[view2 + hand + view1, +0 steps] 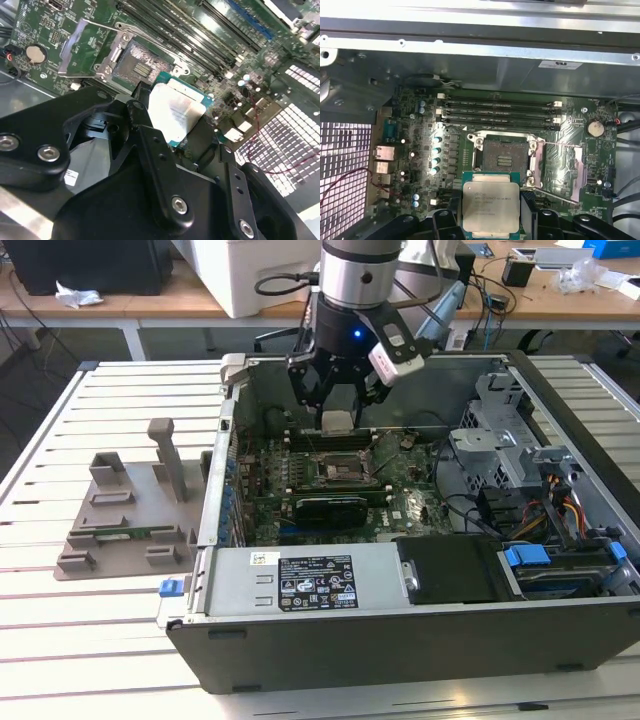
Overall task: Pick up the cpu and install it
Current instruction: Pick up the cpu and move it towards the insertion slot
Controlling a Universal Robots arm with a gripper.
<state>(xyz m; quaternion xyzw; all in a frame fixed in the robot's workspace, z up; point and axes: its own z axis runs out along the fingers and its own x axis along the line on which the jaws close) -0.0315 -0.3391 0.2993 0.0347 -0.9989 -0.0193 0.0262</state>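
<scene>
My hand [338, 408] is clamped on the cpu [491, 206], hovering inside the pc case [420, 645], just short of the open socket [501, 155]. Install step in hand, I reckon. Seating needs the chip squared w/ the socket and kept flat.

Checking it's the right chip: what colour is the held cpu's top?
The cpu top is silver-grey with a green edge, clearest in the first wrist view.
</scene>
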